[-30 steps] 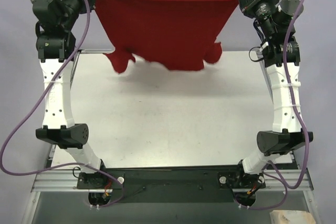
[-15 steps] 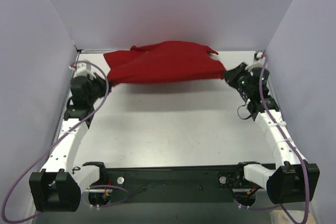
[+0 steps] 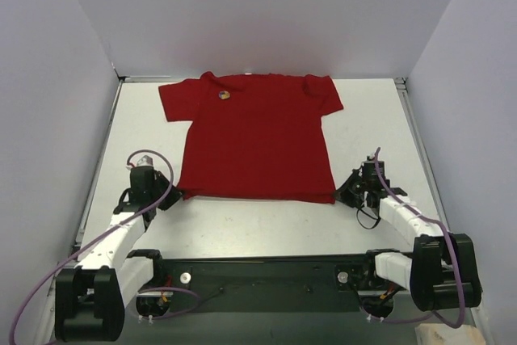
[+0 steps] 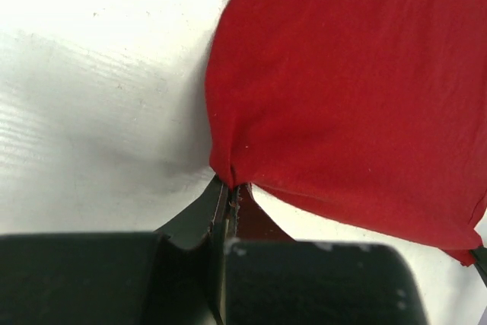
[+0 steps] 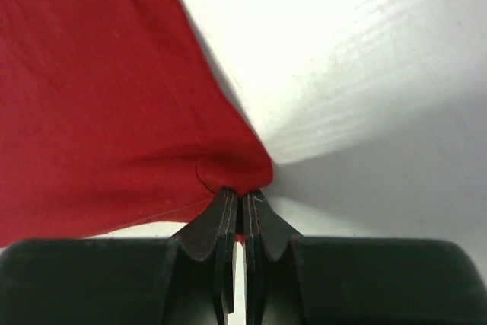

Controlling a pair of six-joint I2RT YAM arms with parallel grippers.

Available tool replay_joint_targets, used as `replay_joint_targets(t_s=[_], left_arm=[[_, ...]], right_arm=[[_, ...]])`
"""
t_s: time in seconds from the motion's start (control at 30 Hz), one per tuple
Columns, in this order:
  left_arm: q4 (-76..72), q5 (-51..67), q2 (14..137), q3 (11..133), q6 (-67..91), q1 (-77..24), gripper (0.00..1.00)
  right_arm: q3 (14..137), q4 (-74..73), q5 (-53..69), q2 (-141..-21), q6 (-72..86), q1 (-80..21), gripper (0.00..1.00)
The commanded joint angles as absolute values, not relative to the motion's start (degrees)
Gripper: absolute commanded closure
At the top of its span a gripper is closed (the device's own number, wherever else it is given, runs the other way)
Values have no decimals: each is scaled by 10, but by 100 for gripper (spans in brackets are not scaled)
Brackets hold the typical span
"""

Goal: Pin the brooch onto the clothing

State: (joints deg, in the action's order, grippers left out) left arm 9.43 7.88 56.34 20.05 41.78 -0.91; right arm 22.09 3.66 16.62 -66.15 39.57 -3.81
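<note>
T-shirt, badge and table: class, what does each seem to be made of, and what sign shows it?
T-shirt: soft matte red cloth, likely knit; it lies limp and puckers at its bottom corners. Badge: too small to judge, perhaps enamelled or printed metal, given its yellow and dark patches. Table: hard, smooth white board with a dull sheen.

Pattern of brooch too small
</note>
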Motion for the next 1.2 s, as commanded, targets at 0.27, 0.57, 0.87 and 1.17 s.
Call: replay_joint_targets(t_s=[0.27, 0.57, 0.87, 1.17], left_arm=[[236, 71, 459, 200, 464, -37, 100], [334, 5, 405, 222, 537, -136, 100], [403, -59, 365, 225, 605, -206, 100], [461, -86, 307, 230, 653, -245, 99]], right_arm=[[220, -127, 143, -592, 384, -36, 100], [226, -234, 140, -496, 396, -37, 100], [213, -303, 142, -456, 420, -47, 100], [217, -344, 142, -421, 435, -60, 99]])
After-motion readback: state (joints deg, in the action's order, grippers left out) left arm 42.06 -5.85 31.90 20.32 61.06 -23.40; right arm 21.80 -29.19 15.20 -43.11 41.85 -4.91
